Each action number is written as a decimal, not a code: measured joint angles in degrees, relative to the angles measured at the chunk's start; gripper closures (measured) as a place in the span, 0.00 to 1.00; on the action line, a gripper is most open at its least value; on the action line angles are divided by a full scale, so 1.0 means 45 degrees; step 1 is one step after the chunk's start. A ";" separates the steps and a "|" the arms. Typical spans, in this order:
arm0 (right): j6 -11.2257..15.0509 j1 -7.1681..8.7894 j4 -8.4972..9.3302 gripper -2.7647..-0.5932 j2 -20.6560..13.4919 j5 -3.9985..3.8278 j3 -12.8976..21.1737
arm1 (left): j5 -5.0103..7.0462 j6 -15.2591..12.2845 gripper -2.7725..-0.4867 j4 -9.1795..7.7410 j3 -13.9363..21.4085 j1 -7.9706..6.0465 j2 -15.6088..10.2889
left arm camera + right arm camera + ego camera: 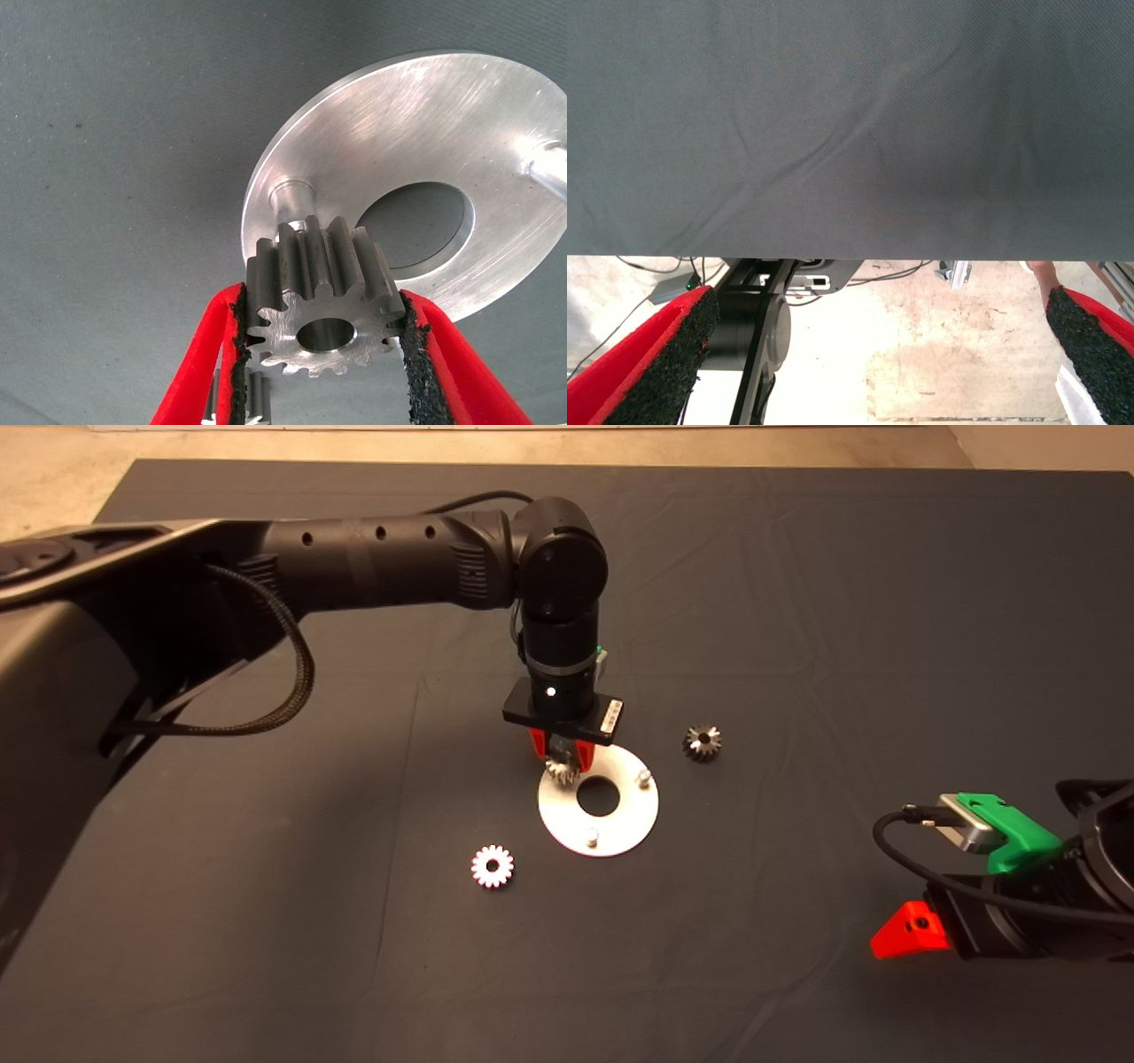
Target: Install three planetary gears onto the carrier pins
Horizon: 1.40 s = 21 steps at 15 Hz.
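We're holding one gear [321,305] w/ our left gripper [323,354], squeezed between the two black pads [237,354], one on each side of the teeth. The hole in its middle faces down, so it can slide onto a peg. It hangs just over the edge of the silver disc [620,824], right next to one pin [291,197] (the one at the disc's far-left rim in the head view). In the left wrist view the pin's base peeks out just behind the gear, so we think they aren't lined up yet; the hole needs to sit right over the pin before we go down.

The other two pins [644,778] [591,836] are bare. Two more gears wait on the mat [797,602]: a bright one [493,865] near the disc on the front-left side, and a dark one [702,742] to the right of it. So no gear is on yet, we think.

Our right gripper [877,354] is parked at the mat's front-right edge, fingers wide apart, holding nothing.
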 joint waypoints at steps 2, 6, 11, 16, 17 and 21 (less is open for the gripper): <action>0.0000 -0.0005 0.0000 0.00 0.0000 -0.0005 0.0000 | -0.0006 0.0004 0.81 0.0000 -0.0080 -0.0011 0.0039; 0.0000 -0.0005 0.0000 0.00 0.0000 0.0000 0.0000 | 0.0013 -0.0001 0.81 0.0005 -0.0099 -0.0011 0.0056; 0.0000 -0.0005 0.0000 0.00 0.0000 -0.0002 0.0000 | 0.0094 0.0107 0.81 -0.0011 -0.0275 -0.0019 0.0063; 0.0000 -0.0005 0.0000 0.00 0.0005 0.0000 0.0000 | 0.0172 0.0233 0.81 0.0038 -0.0488 -0.0054 0.0093; 0.0000 -0.0005 0.0000 0.00 0.0000 -0.0005 0.0000 | 0.0172 0.0256 0.81 0.0040 -0.0489 -0.0051 0.0093; 0.0000 -0.0005 0.0000 0.00 0.0000 -0.0005 0.0000 | 0.0182 0.0273 0.81 0.0039 -0.0489 -0.0049 0.0107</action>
